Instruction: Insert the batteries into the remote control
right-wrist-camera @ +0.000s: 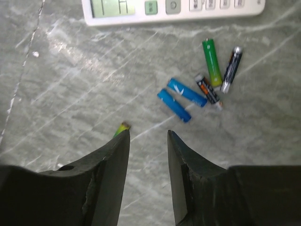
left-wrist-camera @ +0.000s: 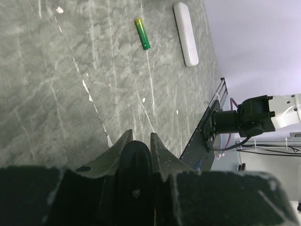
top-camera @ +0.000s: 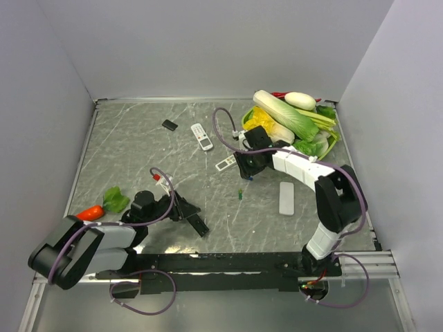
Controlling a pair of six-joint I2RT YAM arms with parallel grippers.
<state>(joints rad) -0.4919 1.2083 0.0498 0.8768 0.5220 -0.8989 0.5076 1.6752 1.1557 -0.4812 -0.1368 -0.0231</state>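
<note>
My left gripper (top-camera: 181, 207) is shut on a black remote (top-camera: 199, 223) low over the table; the left wrist view shows the remote (left-wrist-camera: 135, 162) clamped between the jaws (left-wrist-camera: 139, 136). My right gripper (right-wrist-camera: 148, 134) is open and empty just above the table. Ahead of it lie several batteries: two blue (right-wrist-camera: 174, 105), one green (right-wrist-camera: 212, 62), one dark (right-wrist-camera: 232, 68), one black and orange (right-wrist-camera: 208, 90). A green-yellow battery tip (right-wrist-camera: 123, 127) peeks from behind its left finger. This green battery (top-camera: 240, 195) lies apart, also in the left wrist view (left-wrist-camera: 142, 33).
A white remote with a display (right-wrist-camera: 174, 9) lies beyond the batteries. A plain white remote (top-camera: 286, 197) lies at right, another white remote (top-camera: 202, 136) and a small black piece (top-camera: 169, 124) farther back. A vegetable basket (top-camera: 332, 142) stands back right. A carrot (top-camera: 90, 212) and greens (top-camera: 115, 199) lie left.
</note>
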